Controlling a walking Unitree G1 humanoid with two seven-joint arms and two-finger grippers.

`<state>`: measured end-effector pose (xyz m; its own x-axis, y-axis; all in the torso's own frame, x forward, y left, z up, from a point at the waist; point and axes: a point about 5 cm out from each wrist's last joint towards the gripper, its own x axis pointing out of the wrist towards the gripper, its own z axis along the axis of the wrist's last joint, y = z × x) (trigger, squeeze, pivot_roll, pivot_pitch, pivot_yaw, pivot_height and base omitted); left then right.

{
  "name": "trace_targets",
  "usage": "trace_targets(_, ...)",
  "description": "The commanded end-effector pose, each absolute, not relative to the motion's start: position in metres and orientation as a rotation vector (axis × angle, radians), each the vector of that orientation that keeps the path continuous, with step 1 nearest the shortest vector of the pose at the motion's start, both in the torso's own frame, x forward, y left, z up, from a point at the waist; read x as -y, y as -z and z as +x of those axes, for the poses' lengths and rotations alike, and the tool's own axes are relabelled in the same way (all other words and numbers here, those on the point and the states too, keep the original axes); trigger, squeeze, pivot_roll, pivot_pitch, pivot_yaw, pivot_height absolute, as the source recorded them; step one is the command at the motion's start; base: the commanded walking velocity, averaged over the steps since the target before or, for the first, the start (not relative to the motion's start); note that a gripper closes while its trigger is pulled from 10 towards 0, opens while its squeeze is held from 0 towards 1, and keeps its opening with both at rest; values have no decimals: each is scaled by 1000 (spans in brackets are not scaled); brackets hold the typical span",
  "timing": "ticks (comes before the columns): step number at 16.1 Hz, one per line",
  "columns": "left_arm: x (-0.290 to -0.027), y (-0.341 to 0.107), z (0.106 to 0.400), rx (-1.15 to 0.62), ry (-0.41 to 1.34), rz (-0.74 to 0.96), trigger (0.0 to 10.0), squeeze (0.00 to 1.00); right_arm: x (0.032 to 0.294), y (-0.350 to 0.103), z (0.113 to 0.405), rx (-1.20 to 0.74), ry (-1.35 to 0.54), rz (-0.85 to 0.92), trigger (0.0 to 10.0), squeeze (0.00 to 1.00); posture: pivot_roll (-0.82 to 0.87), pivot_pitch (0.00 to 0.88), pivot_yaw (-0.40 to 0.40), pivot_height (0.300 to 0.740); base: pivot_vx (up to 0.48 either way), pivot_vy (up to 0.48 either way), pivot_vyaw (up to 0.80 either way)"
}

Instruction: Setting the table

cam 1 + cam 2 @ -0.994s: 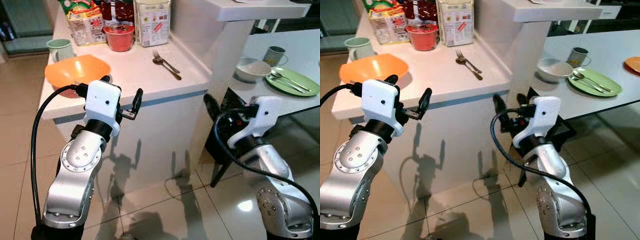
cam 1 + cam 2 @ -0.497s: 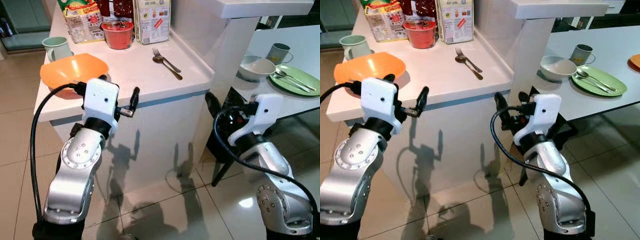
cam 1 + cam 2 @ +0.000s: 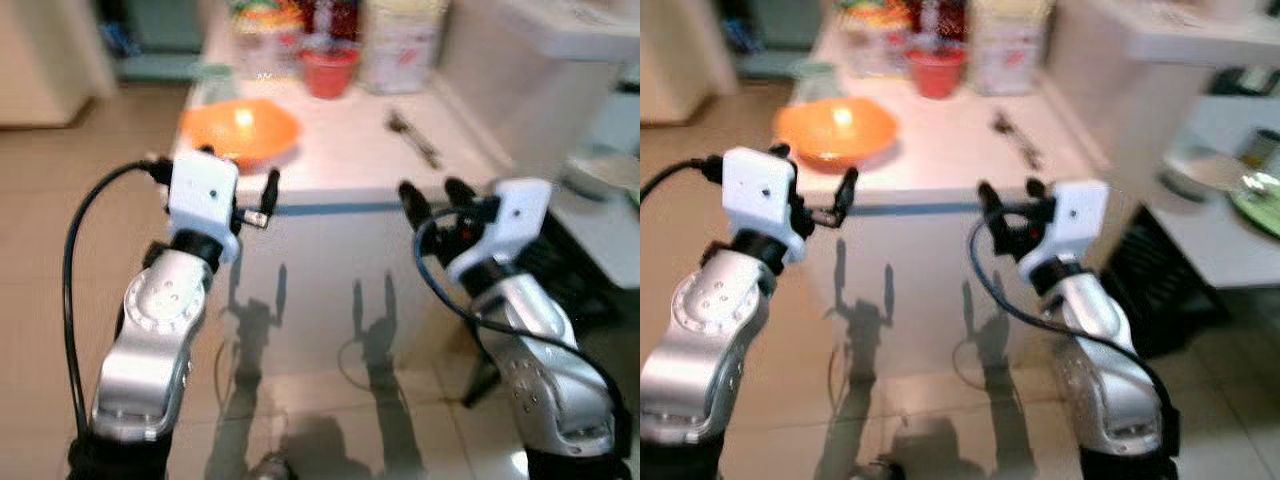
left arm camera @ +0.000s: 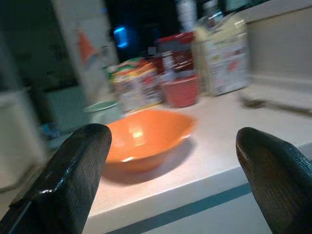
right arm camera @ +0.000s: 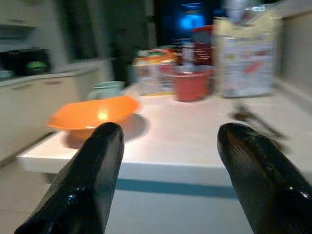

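The orange bowl (image 3: pixel 240 130) is sitting near the left front corner of the white table (image 3: pixel 340 170), upright and empty as far as we are able to see. We are judging it to be a light, rigid plastic piece with a smooth, glossy wall that may slip under the fingers; the thin rim facing us is offering the best place to take hold, one finger inside and one outside.

Working from left to right: behind the bowl a pale green mug (image 4: pixel 101 111) is standing, and beside it packaged food (image 4: pixel 134 87) and a red cup (image 4: pixel 181 90) are lining the back of the table. Further right a tall carton (image 5: pixel 243 56) is standing, and a fork and spoon (image 3: pixel 415 140) are lying together on the bare surface, well apart from the bowl. These are stiff, thin and low, so we are expecting them to be harder to lift off the flat top.

We are holding the left gripper (image 3: pixel 235 190) just in front of the table edge, higher than the bowl, fingers spread wide and carrying nothing. We are holding the right gripper (image 3: pixel 432 195) at a similar height further right, also spread wide and empty. The head views are blurring.
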<state>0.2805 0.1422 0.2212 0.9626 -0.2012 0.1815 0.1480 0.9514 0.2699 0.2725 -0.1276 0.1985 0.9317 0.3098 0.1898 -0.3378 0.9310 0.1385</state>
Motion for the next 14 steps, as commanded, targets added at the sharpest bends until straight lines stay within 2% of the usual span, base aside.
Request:
trace_targets(1, -138, -219, 281, 217, 200, 277, 10000, 0, 136, -193, 272, 149, -294, 159, 10000, 0, 38, 0, -14, 740, 0, 0, 800)
trace_targets(5, -129, -222, 285, 230, 250, 258, 10000, 0, 154, -191, 278, 149, -161, 168, 10000, 0, 34, 0, 0, 740, 0, 0, 800)
trace_targets(9, -126, -227, 292, 251, 266, 255, 10000, 0, 151, -196, 276, 159, -176, 166, 10000, 0, 38, 0, 2, 740, 0, 0, 0)
trace_targets(14, -129, -226, 294, 243, 272, 246, 10000, 0, 144, -200, 277, 165, -189, 178, 10000, 0, 38, 0, 4, 740, 318, 0, 0)
